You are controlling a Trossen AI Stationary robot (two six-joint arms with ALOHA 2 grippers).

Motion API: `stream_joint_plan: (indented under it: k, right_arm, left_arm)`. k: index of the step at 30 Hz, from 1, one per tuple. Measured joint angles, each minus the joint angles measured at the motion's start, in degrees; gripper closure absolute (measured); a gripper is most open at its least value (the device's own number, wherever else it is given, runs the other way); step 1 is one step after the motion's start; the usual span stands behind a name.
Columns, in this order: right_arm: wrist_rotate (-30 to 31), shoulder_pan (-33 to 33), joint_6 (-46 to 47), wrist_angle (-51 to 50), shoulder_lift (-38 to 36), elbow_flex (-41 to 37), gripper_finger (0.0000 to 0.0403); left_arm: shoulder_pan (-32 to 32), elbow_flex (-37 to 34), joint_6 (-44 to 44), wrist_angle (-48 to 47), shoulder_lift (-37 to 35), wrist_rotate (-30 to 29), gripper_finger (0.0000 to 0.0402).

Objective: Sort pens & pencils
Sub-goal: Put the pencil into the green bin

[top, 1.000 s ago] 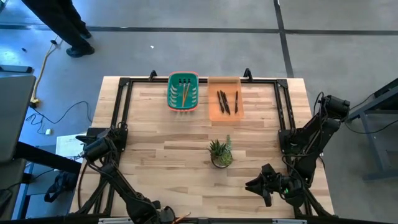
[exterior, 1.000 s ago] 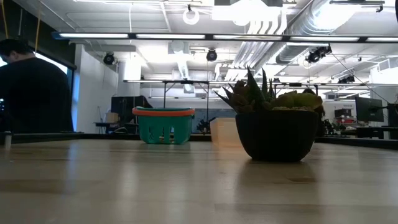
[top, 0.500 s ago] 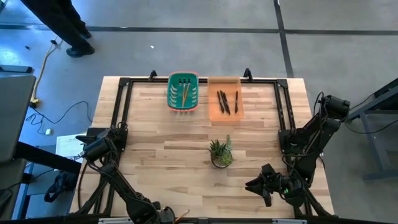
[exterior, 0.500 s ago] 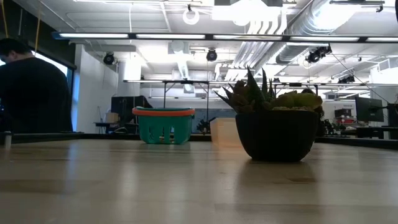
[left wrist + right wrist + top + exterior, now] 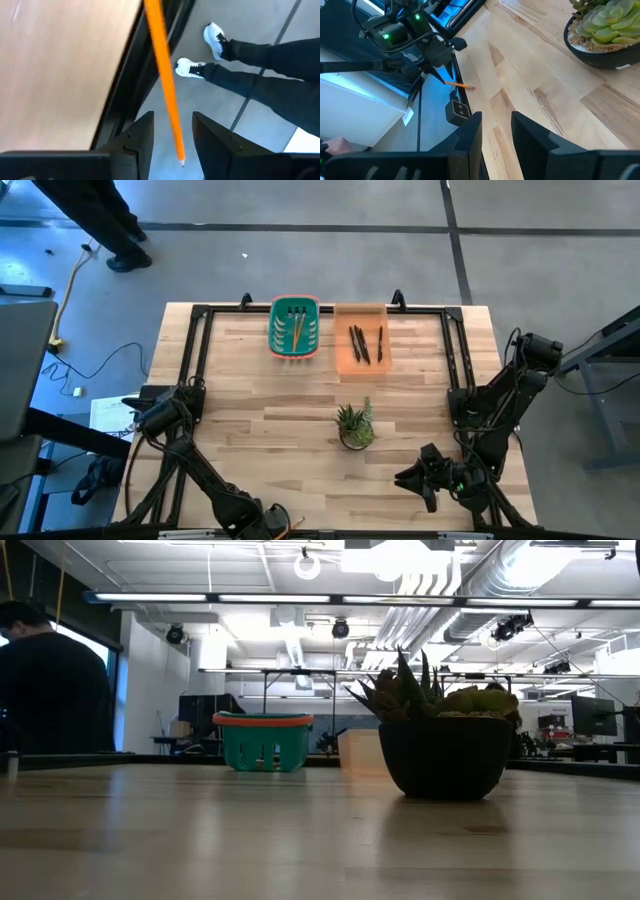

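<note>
Orange wood, thin and stiff: the left gripper (image 5: 172,116) has its two dark fingers open around one orange wooden pencil (image 5: 162,75), out past the table's (image 5: 260,390) near edge, over the floor. I'd judge the stick very light, rigid and smooth enough to swivel in a grip. It lies between the fingers near the sharpened tip, so most of its length juts out ahead. A hold nearer mid-length would steady it, and the point could snap if knocked.

Far across the table from this gripper stands a green plastic basket with an orange rim (image 5: 294,302), with more pencils (image 5: 297,330) lying in it. Just beside that is an orange tray (image 5: 361,310) holding the black pens (image 5: 360,343). A succulent in a dark pot (image 5: 354,427) sits between the containers and the right gripper (image 5: 496,117), which waits near the near edge, fingers slightly apart on nothing.

The pencil's far end is cut off in the wrist view. From above the left gripper is half out of frame. Counting sticks in the basket is hard.
</note>
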Motion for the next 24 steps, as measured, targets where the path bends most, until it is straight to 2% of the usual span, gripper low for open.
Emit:
stream_joint_plan:
  k: [4,24]
  right_arm:
    - [-0.44,0.17,-0.07,0.0,0.0,0.0,0.0306]
    - [-0.65,0.33,-1.55,-0.26,0.0,-0.01,0.0306]
  left_arm:
    - [0.47,0.0,-1.89,-2.66,0.0,1.73,0.0279]
    - [1.68,0.0,-13.37,-2.03,-0.02,5.6,0.028]
